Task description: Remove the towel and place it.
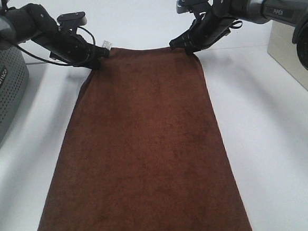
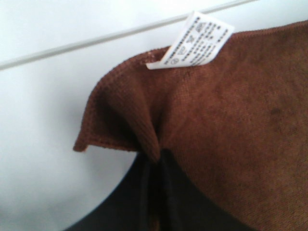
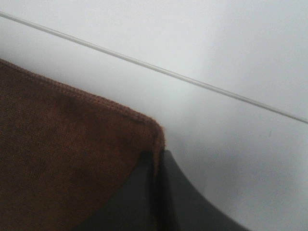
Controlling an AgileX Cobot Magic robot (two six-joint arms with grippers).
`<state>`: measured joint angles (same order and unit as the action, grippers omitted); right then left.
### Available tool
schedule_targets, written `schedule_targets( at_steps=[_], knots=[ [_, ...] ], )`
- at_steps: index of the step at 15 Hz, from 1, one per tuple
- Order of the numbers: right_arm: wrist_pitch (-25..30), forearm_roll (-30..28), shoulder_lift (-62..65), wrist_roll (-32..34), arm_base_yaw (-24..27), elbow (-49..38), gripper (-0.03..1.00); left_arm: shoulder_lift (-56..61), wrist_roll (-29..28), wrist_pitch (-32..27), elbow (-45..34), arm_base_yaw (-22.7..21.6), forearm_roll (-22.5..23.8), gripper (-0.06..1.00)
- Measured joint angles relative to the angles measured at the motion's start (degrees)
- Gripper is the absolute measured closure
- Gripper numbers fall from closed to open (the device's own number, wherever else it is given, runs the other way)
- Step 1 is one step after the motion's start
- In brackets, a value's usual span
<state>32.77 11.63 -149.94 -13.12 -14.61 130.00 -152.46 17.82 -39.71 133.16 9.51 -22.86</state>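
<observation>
The towel (image 1: 145, 148) is a long reddish-brown terry cloth with its far end lifted, stretched down the middle of the white table, reaching the near edge of the overhead view. My left gripper (image 1: 96, 60) is shut on its far left corner, beside the small white tag (image 1: 106, 44). In the left wrist view the pinched towel corner (image 2: 144, 115) bunches above my closed fingers (image 2: 144, 192), with the tag (image 2: 196, 41) just beyond. My right gripper (image 1: 187, 45) is shut on the far right corner. The right wrist view shows that towel corner (image 3: 120, 139) clamped between its fingers (image 3: 139, 192).
A grey perforated basket (image 1: 2, 99) stands at the left edge of the table. A beige box (image 1: 293, 58) stands at the right, behind the right arm. White table surface (image 1: 273, 155) lies on both sides of the towel.
</observation>
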Motion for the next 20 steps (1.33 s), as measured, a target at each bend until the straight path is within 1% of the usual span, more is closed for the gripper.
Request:
schedule_targets(
  at_steps=[1,2,6,8,10,11,12,20],
  knots=[
    [-1.43,-0.11,0.0,0.0,0.0,0.0,0.96,0.0,0.29,2.01,0.0,0.0,0.0,0.94],
    [-4.41,-0.17,0.0,-0.06,0.0,0.0,0.96,0.0,0.4,4.7,0.0,0.0,-0.06,0.94],
    [-9.11,-0.29,0.0,-0.06,0.0,0.0,0.96,0.0,1.2,7.85,0.0,0.0,-0.11,0.94],
    [-9.63,-0.29,0.0,-0.11,0.0,0.0,0.96,0.0,1.49,8.08,0.0,0.0,-0.11,0.94],
    [-11.06,-0.29,0.0,-0.34,0.0,0.0,0.96,0.0,1.78,8.37,0.0,0.0,-0.06,0.94],
    [-12.89,-0.29,0.0,-1.2,0.0,0.0,0.96,0.0,1.95,9.8,0.0,0.0,-0.06,0.94],
    [-13.41,-0.29,0.0,-1.26,0.0,0.0,0.96,0.0,1.95,9.97,0.0,0.0,-0.06,0.94],
    [-15.64,-0.17,-2.12,-1.32,0.0,0.0,0.96,-0.97,1.95,13.81,0.0,0.0,-0.06,0.94]
  ],
)
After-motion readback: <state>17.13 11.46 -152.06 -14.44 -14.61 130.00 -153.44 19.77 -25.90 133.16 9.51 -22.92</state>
